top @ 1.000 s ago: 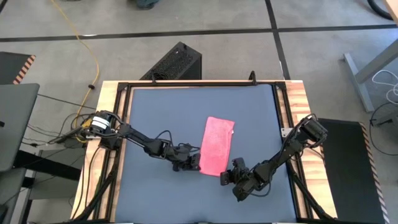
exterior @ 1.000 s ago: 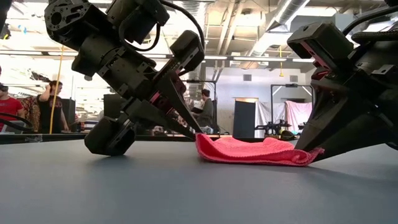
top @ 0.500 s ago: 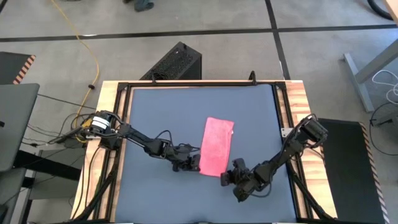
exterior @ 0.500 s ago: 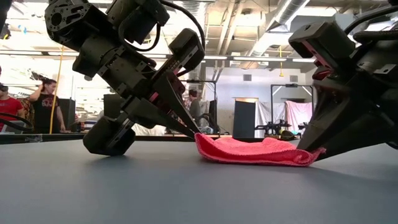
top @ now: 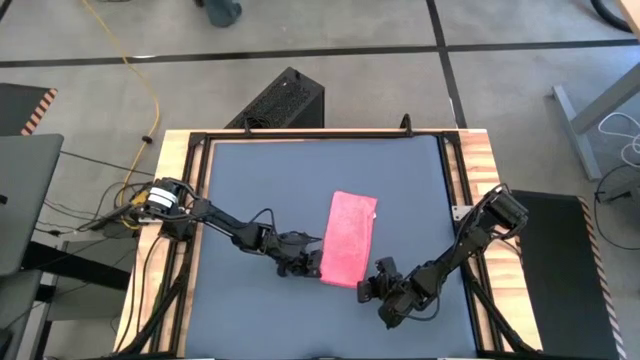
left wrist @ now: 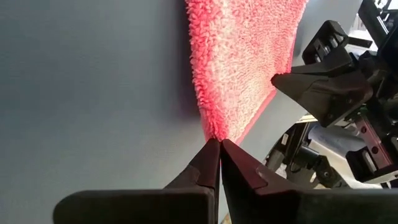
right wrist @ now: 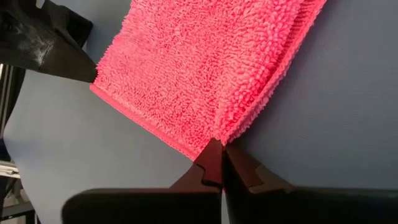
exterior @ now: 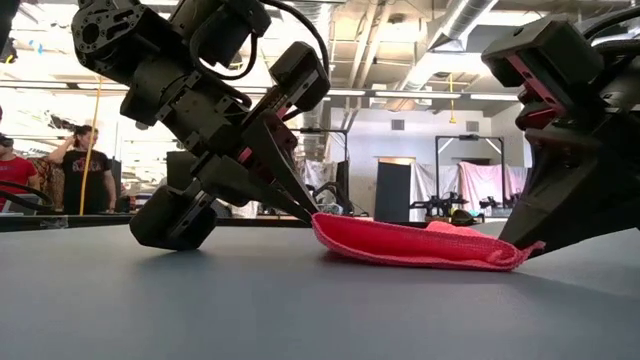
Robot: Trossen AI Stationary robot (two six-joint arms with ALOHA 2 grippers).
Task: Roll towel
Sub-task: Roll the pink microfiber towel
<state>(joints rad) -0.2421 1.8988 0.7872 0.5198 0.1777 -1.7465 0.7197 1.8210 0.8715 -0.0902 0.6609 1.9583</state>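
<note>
The towel (top: 349, 238): a folded pink strip near the table's middle, long axis running near to far.

We see both grippers clamped on its near short edge, the left gripper (top: 313, 263) at the near-left corner, the right gripper (top: 366, 288) at the near-right corner. The cloth stretches away from both tools, so we judge rolling must proceed toward the far end.
</note>
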